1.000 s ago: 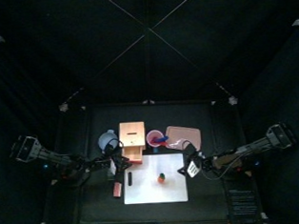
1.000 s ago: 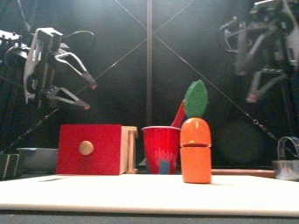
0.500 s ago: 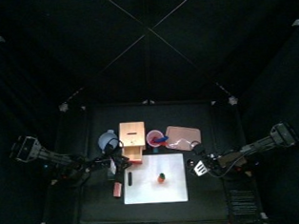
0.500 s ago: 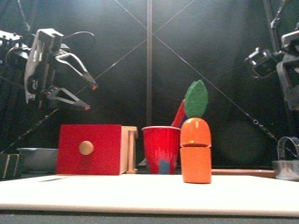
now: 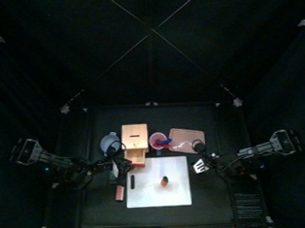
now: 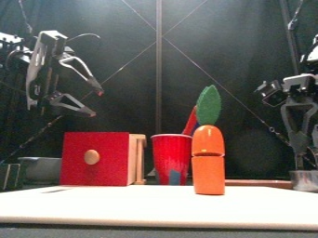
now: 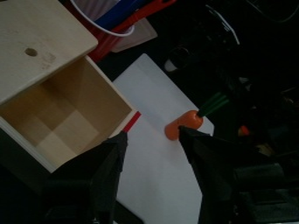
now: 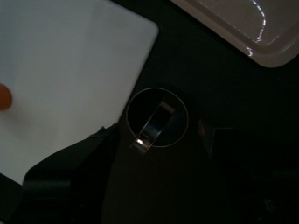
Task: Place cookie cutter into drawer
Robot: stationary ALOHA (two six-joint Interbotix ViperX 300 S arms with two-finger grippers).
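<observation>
The cookie cutter (image 8: 159, 120), a thin metal ring, lies on the dark table (image 8: 233, 105) at the middle of the right wrist view, just beside the edge of a white sheet (image 8: 70, 79) and apart from the pale tray (image 8: 246, 31) in the upper right corner. The right hand (image 6: 300, 139) hangs low at the right edge of the front view, above the ring; I cannot tell how wide its jaws stand. The left hand (image 7: 155, 162) is raised at the upper left of the front view, jaws spread wide and empty. Below it in the left wrist view the drawer (image 7: 59, 105) stands open and bare inside, next to a red cup (image 6: 172, 158) and an orange carrot toy (image 6: 209, 153).
</observation>
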